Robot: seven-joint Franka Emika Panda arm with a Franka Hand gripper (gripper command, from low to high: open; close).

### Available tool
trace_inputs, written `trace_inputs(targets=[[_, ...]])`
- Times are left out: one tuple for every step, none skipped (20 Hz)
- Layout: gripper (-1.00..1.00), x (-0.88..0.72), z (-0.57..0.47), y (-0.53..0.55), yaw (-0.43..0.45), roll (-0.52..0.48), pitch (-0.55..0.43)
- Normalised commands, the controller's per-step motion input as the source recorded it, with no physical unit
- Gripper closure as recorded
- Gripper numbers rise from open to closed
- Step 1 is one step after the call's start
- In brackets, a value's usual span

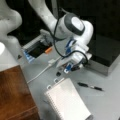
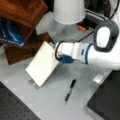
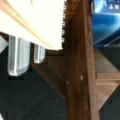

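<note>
A white spiral notebook stands tilted, one edge raised off the grey table. My gripper is at that raised edge and is open. In the wrist view the notebook fills the top left, close to the camera. Two clear clips stick out past its far edge; in the first front view they sit by the notebook's upper-left edge. A black pen lies on the table beside the notebook, apart from it.
A dark wooden stand holds a blue book close to the notebook. A white shade, a black block, a white cable and a grey box surround the work area.
</note>
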Motion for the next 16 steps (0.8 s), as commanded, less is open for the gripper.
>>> trace_inputs(targets=[[-1.0,-0.07,-0.11,0.17,-0.107,-0.009,-0.148],[-1.0,-0.08,-0.1,0.18,-0.118,-0.004,-0.148],[-1.0,-0.1,-0.07,0.21,-0.144,0.008,-0.146],[-1.0,-0.11,-0.06,0.21,-0.152,0.008,-0.146],[-1.0,-0.13,-0.04,0.22,-0.244,0.07,-0.149],[-1.0,-0.15,-0.01,0.24,-0.3,0.114,-0.151],[-1.0,-0.16,0.0,0.23,-0.314,0.121,-0.151],[-1.0,-0.17,0.03,0.24,-0.381,0.211,-0.168],[-1.0,-0.16,0.06,0.24,-0.41,0.248,-0.18],[-1.0,-0.16,0.09,0.25,-0.431,0.268,-0.187],[-1.0,-0.14,0.12,0.24,-0.442,0.28,-0.195],[-1.0,-0.13,0.15,0.23,-0.441,0.282,-0.196],[-1.0,-0.13,0.17,0.21,-0.447,0.285,-0.189],[-1.0,-0.15,0.18,0.19,-0.459,0.293,-0.18],[-1.0,-0.18,0.19,0.18,-0.509,0.332,-0.154],[-1.0,-0.24,0.19,0.18,-0.534,0.334,-0.119]])
